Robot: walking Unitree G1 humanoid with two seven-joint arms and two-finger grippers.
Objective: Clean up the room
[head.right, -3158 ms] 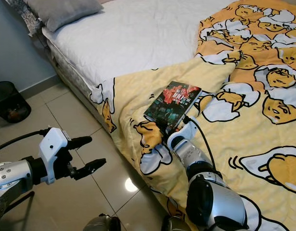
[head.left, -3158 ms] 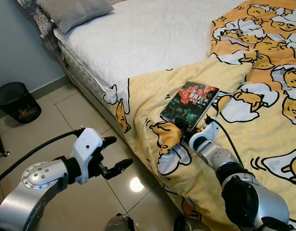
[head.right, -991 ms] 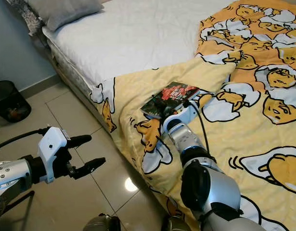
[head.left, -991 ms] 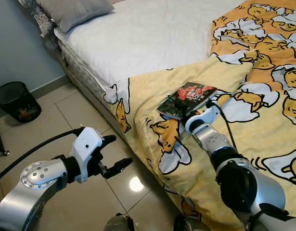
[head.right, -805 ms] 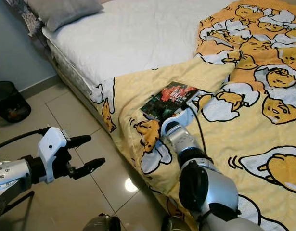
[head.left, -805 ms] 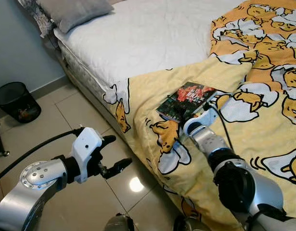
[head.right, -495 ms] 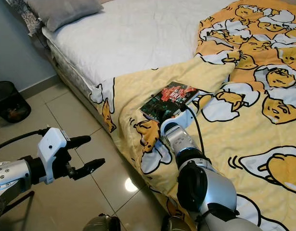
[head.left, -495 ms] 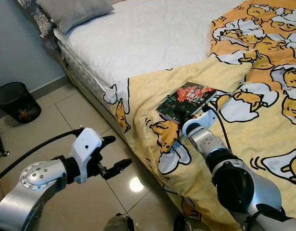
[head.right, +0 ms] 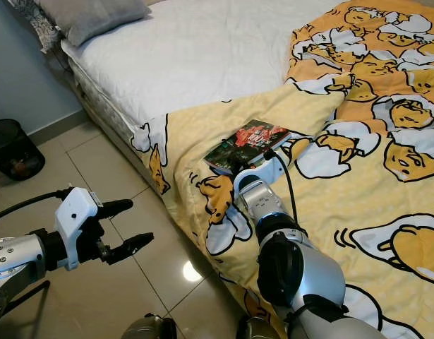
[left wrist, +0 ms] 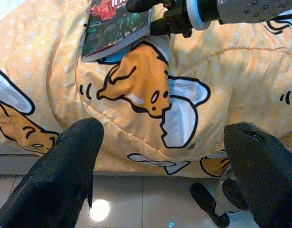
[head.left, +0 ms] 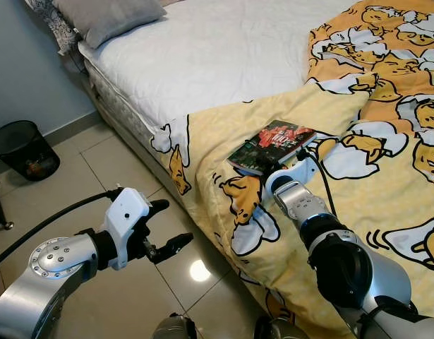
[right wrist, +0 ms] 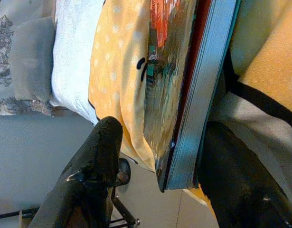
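Observation:
A paperback book (head.left: 276, 141) with a dark red-and-green cover lies on the yellow cartoon duvet (head.left: 386, 176), near the bed's side edge, its near end tipped up a little. My right gripper (head.left: 263, 167) is at that near end. In the right wrist view its fingers (right wrist: 105, 152) straddle the book (right wrist: 169, 71). One finger lies under the book and the other stands off the cover with a gap, so the gripper is open. My left gripper (head.left: 174, 223) hangs open over the tiled floor beside the bed, holding nothing. The left wrist view takes in the book (left wrist: 112, 26) from above.
A black waste bin (head.left: 22, 148) stands on the floor at the far left by the wall. A grey pillow (head.left: 107, 14) lies at the head of the white sheet (head.left: 224, 49). The mattress side (head.left: 125, 116) borders the floor (head.left: 132, 296).
The right gripper has pushed in at the book's near end, and the book has tipped up from lying flat and slid slightly left. The left arm has stayed put.

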